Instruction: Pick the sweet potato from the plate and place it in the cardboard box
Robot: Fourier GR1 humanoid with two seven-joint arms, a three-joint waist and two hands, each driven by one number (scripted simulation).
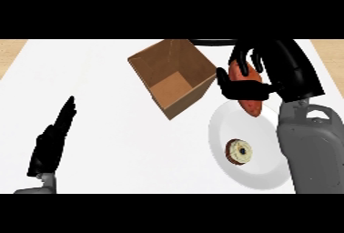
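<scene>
Working down from the counter (101,136): my box (173,75) sits open beside the plate (225,125), which keeps only a small round pastry (239,151). My right hand (252,86) is curled round the potato (245,86), lifted off the plate, just right of the box. Pickup done, I judge; placing remains. My left hand (52,143) rests flat, fingers straight.
</scene>
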